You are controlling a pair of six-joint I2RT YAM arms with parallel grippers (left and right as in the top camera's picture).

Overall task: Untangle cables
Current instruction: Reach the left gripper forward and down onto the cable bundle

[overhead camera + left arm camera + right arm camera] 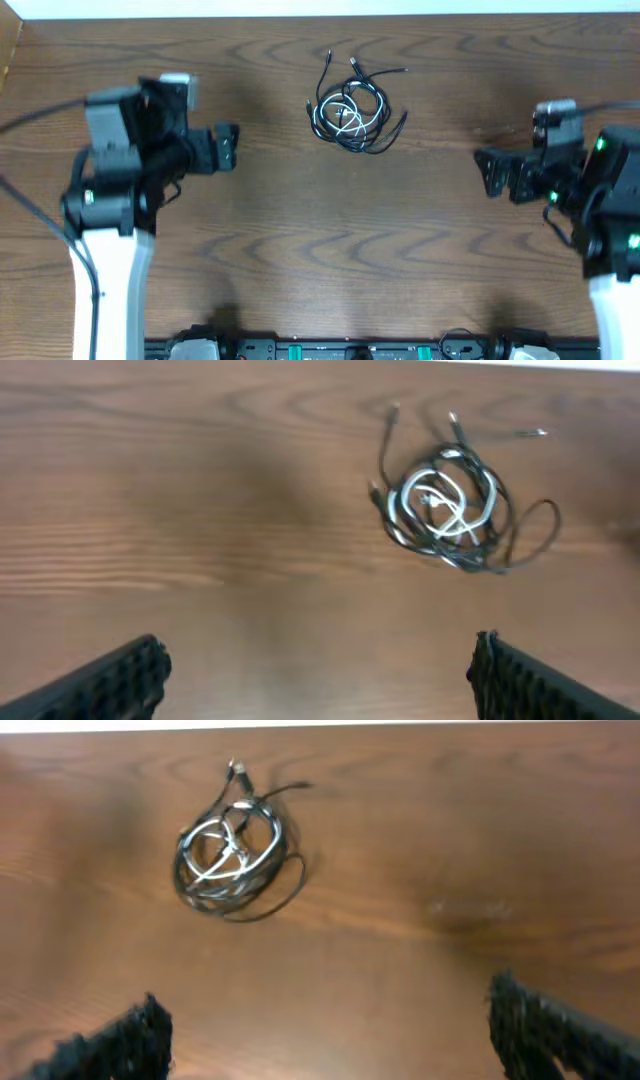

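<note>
Overhead check, left to right. Seeing left gripper [230,148] spread fully wide, nothing held, well apart from the work. Spotted cables [352,112] ahead of that claw and, in its wrist view, right of the finger gap. One tight coil on the wooden table [300,250]: black cables [470,560] wrapped round a white cable [450,525], loose plug ends [455,422] poking out the far side. Seeing right gripper [488,172] likewise fully wide and empty, coil ahead and left of its finger gap, well apart too.

Judging step as first approach, no contact yet. Suggest closing in from both sides, low and slow. Pin the coil rim nearest one claw, pinch a free plug end with the other, draw outward along the table, not upward. Probably start with the white one: shorter, easier to track. Regrip rather than yank on any dragging.

Hard to resolve: crossings inside the coil, count of black strands, plug types. Both wrist views soft, finger bodies cut off by the bottom edge. Cannot tell which strand sits on top.
</note>
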